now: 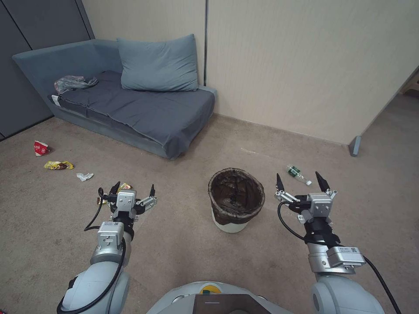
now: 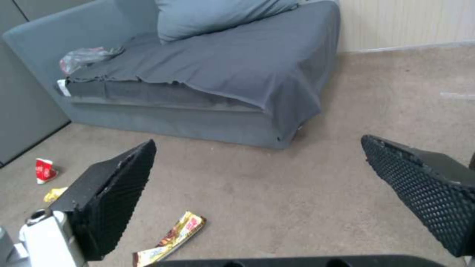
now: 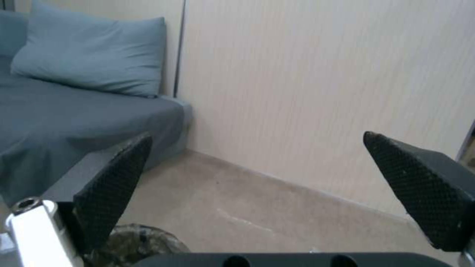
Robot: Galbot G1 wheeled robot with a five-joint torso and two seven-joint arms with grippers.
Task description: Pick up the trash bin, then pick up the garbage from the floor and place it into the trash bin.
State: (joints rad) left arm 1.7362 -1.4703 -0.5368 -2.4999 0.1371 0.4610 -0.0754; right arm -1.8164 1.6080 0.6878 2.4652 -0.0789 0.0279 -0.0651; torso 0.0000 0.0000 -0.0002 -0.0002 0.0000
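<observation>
A: Standing upright on the carpet, the bin (image 1: 236, 199) sits between the two arms, mouth up, dark bag folded over the rim.

B: Hands?

A: Left hand (image 1: 133, 189) has its fingers spread apart, holding nothing, hovering left of the bin. Right hand (image 1: 300, 182) likewise spread wide and holding nothing, to the bin's right. Neither touches the bin.

B: Litter?

A: Small bottle (image 1: 298, 174) lies on its side just beyond the right hand, long axis slanting, cap end toward the robot's right. Snack wrapper (image 2: 170, 239) lies flat beside the left hand, long axis running diagonally. Farther left: a crushed red cup (image 1: 41, 148), a yellow wrapper (image 1: 58, 165), a white tissue (image 1: 84, 176), all near the sofa (image 1: 144, 109).

B: Sofa itself?

A: Grey, with a pillow (image 1: 159, 64) and a crumpled plastic bag (image 1: 72, 82) on it.
</observation>
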